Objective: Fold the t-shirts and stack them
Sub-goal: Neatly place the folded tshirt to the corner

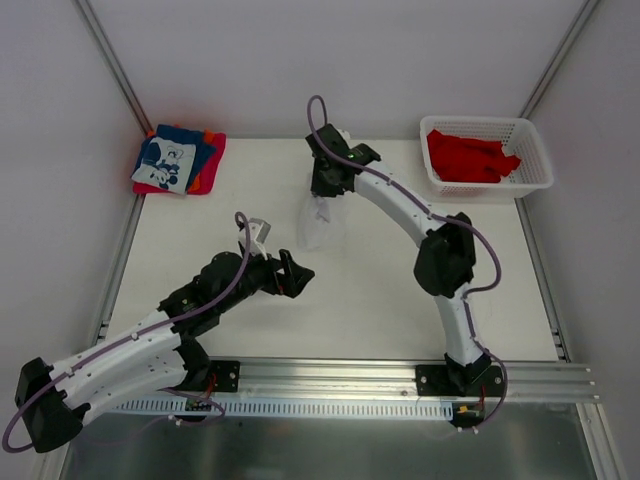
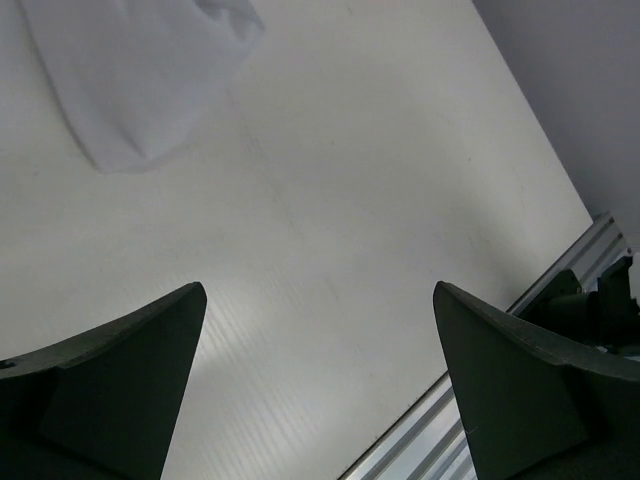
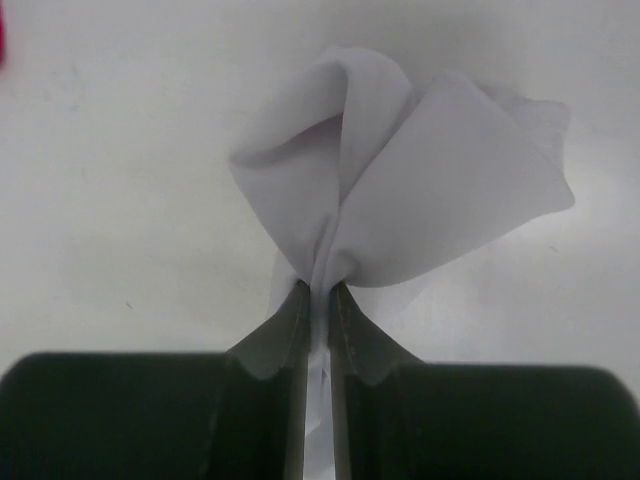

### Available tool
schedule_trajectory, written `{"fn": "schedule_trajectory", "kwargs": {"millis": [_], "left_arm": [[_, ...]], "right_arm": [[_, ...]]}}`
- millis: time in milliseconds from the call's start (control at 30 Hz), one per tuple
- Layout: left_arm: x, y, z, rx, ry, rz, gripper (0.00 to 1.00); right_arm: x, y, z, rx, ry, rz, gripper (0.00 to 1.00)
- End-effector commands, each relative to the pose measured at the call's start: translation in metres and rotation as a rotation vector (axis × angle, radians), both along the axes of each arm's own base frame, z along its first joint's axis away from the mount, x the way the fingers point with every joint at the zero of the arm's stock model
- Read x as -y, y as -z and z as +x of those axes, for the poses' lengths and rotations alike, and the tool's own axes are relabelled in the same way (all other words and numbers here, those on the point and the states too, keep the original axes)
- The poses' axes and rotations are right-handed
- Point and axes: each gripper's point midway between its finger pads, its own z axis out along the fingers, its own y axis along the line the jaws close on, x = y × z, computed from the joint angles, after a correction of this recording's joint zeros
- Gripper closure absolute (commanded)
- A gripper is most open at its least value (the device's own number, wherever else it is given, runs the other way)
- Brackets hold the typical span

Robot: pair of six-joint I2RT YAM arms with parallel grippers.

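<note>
My right hand (image 1: 323,192) is clamped on the white t-shirt (image 1: 320,225). In the right wrist view its two fingers (image 3: 275,340) are pressed together on a pinched gather of cloth, which fans out in soft folds just past the fingertips. From above, the shirt hangs bunched beneath that hand. Its lower end is at or very near the tabletop (image 1: 380,300), though I cannot tell whether it touches.

My left hand (image 1: 296,272) has its fingers spread wide apart and grips nothing. Its wrist view shows the two dark fingers (image 2: 120,380) at the lower corners with the tabletop between them. The white t-shirt sits ahead of this hand and slightly to its right, not touching it. From above, this hand is nearer to me than the right hand and to its left.

The basket (image 1: 488,188), a white plastic lattice, stands well to the right of my right hand. Inside it lie the red t-shirts (image 1: 468,158), a crumpled heap covering the bottom; I cannot count them.

The folded stack (image 1: 178,160) lies beyond my left hand and to its left, well apart from both hands. A blue shirt with a white print is on top, with red and orange edges showing beneath it.
</note>
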Motion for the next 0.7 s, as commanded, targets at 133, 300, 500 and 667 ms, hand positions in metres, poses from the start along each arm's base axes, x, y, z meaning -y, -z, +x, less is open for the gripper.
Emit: {"fn": "schedule_trajectory", "kwargs": {"millis": [133,300,500,667], "left_arm": [[-0.033,0.008,-0.009,0.008,-0.109,-0.029,0.01],[-0.031,0.026,-0.016,-0.047,-0.098,-0.032,0.01],[-0.040,0.032,-0.016,-0.026,-0.137,-0.013,0.01],[-0.048,0.025,-0.011,-0.004,-0.176,0.009,0.01]], "right_arm": [[-0.083,-0.039,0.021,0.056,-0.107,0.166,0.99],[-0.116,-0.064,0.031,0.139,-0.157,0.341,1.00],[-0.140,-0.122,0.036,0.247,-0.238,0.504,1.00],[-0.095,-0.095,0.026,0.200,-0.166,0.380,1.00]]}}
